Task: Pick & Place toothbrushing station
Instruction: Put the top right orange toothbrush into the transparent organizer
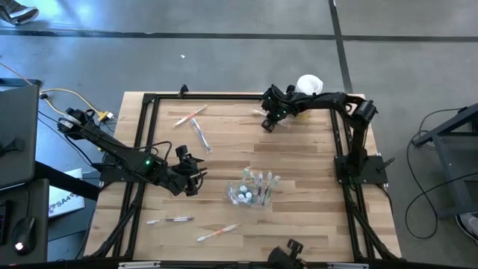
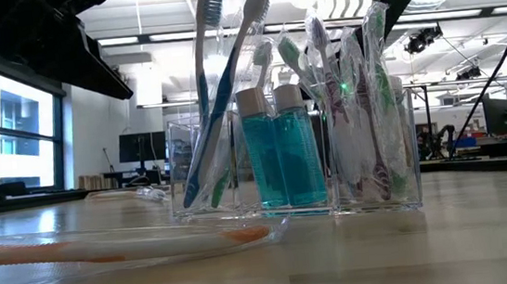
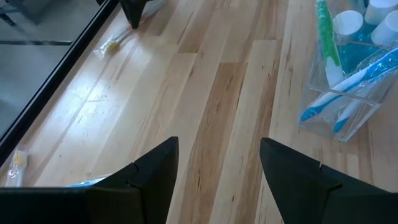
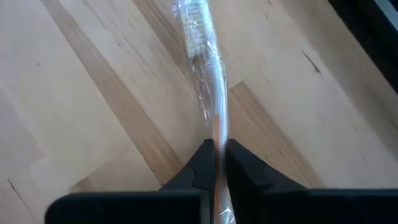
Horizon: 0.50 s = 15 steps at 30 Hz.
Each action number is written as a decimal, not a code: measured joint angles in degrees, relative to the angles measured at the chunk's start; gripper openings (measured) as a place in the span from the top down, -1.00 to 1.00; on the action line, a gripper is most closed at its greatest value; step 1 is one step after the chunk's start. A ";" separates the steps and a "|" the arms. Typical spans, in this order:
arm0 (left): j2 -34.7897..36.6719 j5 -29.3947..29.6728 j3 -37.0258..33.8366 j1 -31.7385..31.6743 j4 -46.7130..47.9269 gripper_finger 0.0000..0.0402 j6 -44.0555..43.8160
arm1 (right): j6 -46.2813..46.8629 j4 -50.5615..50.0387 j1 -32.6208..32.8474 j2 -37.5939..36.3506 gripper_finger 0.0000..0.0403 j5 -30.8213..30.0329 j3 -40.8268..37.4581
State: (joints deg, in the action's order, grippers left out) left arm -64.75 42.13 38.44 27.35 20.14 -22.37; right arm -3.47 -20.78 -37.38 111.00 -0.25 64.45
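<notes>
Pinching a wrapped toothbrush (image 4: 208,81) near the table's far edge — right gripper (image 4: 219,163) clamped, left gripper (image 3: 217,162) agape.

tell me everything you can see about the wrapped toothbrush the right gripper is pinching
The thin toothbrush sealed in a clear crinkled plastic wrapper lies flat on the pale wooden table, at its far edge. Its handle looks orange-pink toward the held end, with the paler bristle head at the free end. The right gripper is shut on the handle, dark fingers pressing either side. Nothing else touches it.
</notes>
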 joint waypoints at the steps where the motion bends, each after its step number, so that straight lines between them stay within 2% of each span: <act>1: 0.00 0.00 0.00 0.01 0.00 -0.11 0.01 | 0.05 0.06 0.34 0.00 0.93 -0.46 0.00; 8: -0.02 0.00 0.00 0.02 0.78 -0.11 0.00 | -0.47 -1.14 3.65 -1.41 0.95 -7.26 -0.26; 12: -0.02 0.00 0.00 0.02 0.88 -0.11 0.00 | -0.65 -2.38 5.82 -5.32 0.96 -7.70 -0.52; 15: -0.02 0.02 0.00 0.00 0.27 -0.11 0.00 | -0.67 -3.75 7.63 -9.50 0.96 -10.33 -0.42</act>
State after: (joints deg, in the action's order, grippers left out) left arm -64.77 42.15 38.44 27.35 20.41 -22.37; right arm -4.14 -24.53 -29.74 101.50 -10.57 64.03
